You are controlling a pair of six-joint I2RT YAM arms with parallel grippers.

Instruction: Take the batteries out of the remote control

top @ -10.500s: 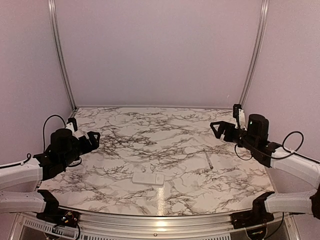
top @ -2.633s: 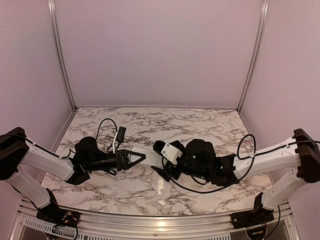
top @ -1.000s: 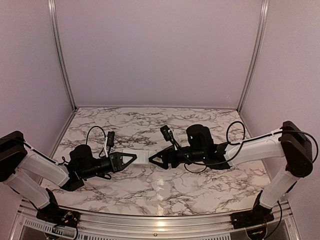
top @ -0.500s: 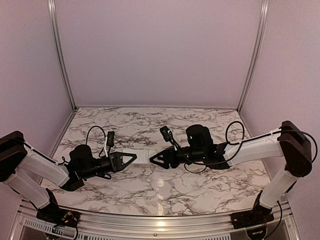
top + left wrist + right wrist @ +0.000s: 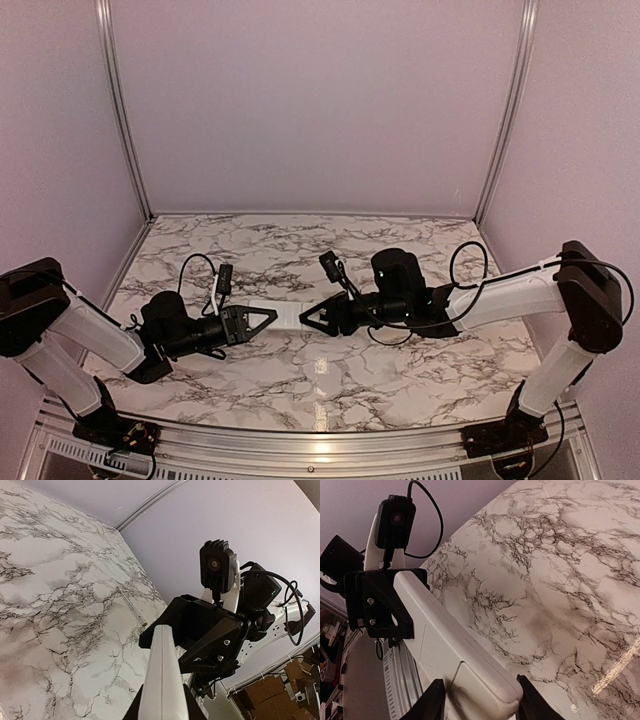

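The remote control, a flat white slab, hangs level above the middle of the table between both arms. My left gripper is shut on its left end; in the left wrist view the remote control runs edge-on out of the left gripper. My right gripper is still closing on the other end. In the right wrist view the remote control shows its back panel seam, and the right gripper has both fingers still open around it. The batteries are hidden.
A thin pale pen-like stick lies on the marble table under the right arm. Metal rails run along the near edge, and plain walls close in the back and sides.
The right gripper's jaws are narrowing onto the remote's right end. The left arm has moved in and now holds the remote, which is off the table.
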